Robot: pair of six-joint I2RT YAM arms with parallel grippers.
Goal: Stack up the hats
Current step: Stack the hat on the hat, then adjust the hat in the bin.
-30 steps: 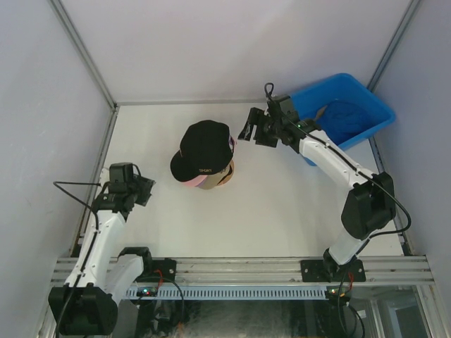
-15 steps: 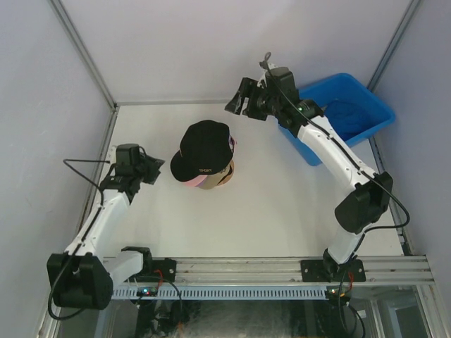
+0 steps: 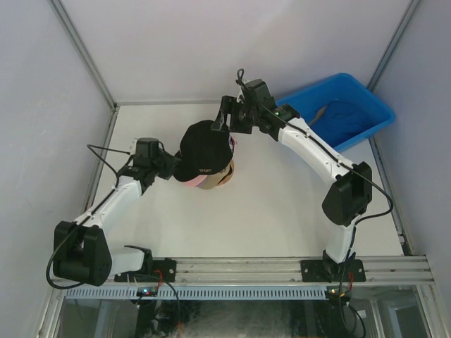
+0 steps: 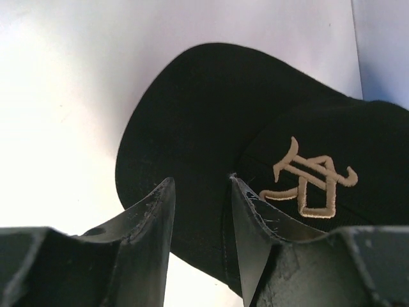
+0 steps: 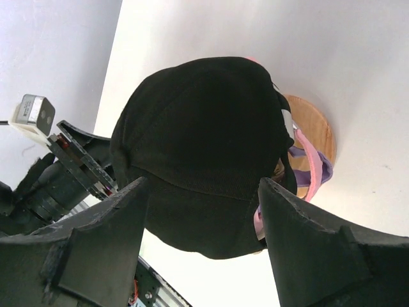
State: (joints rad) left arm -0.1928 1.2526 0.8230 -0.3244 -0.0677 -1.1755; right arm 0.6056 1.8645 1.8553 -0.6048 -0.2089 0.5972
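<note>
A black cap with a tan embroidered logo point(image 3: 204, 146) tops a stack on the wooden stand point(image 5: 315, 128). A pink brim point(image 3: 185, 181) and tan fabric point(image 3: 213, 182) show under it. Pink and purple straps point(image 5: 308, 171) hang at the back. My left gripper point(image 3: 172, 167) is open at the edge of the black cap's brim point(image 4: 192, 121), one fingertip point(image 4: 238, 188) against the dark fabric. My right gripper point(image 3: 224, 122) is wide open just above the back of the black crown point(image 5: 204, 115), not touching it.
A blue plastic bin point(image 3: 366, 98) stands at the back right with blue fabric point(image 3: 345, 113) and a bit of tan inside. Grey walls close in the white table point(image 3: 282, 204) at the back and both sides.
My right arm has swung left from the bin to above the black cap. My left arm has reached right and forward to the cap's brim. The stack has not moved.
</note>
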